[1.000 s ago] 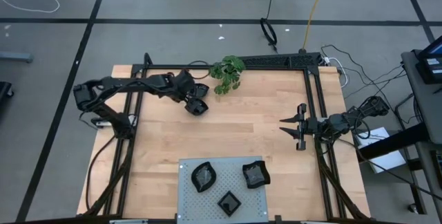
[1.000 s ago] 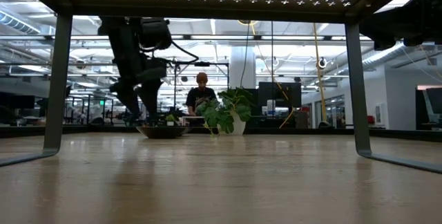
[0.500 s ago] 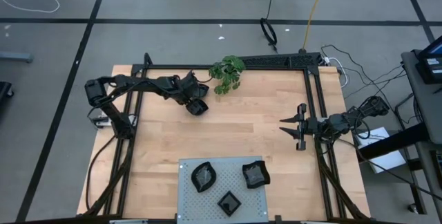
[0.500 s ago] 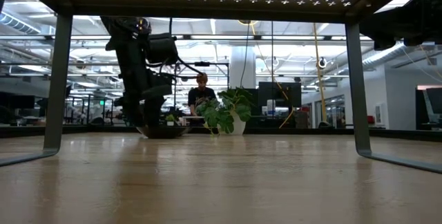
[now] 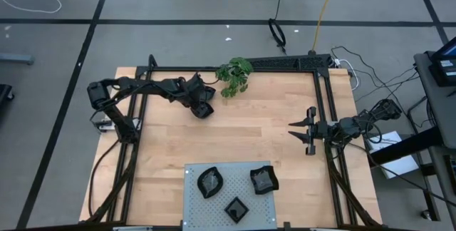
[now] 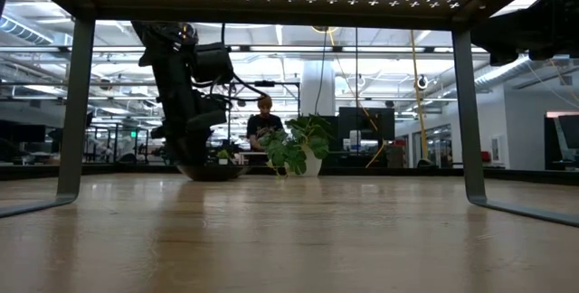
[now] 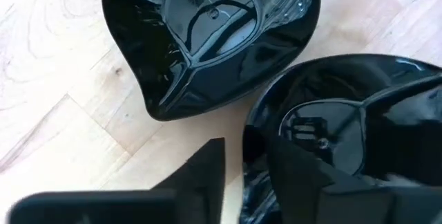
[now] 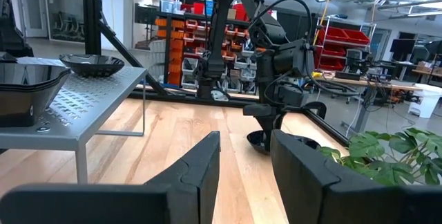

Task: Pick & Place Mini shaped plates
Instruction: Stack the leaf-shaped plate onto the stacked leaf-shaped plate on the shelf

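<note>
Two glossy black mini shaped plates lie side by side on the wood near the plant: one lobed, one rounded. My left gripper is down on the rounded plate, still closing on its rim. Three more plates rest on the grey perforated panel at the near edge. My right gripper waits open at the table's right side, holding nothing. My left gripper has the rounded plate's rim between its two fingers, one finger inside the dish and the other outside it. The fingers come from above, pointing down. The plate sits flat on the table, beside the lobed plate.
A green leafy plant stands just beyond the two plates at the far edge. The black frame rails run along both table sides. The panel stands on legs above the table. A person sits in the room behind.
My left gripper has come down onto the rounded plate near the plant, and its fingers are drawing together around the plate's rim. The plate has stayed where it was on the table.
</note>
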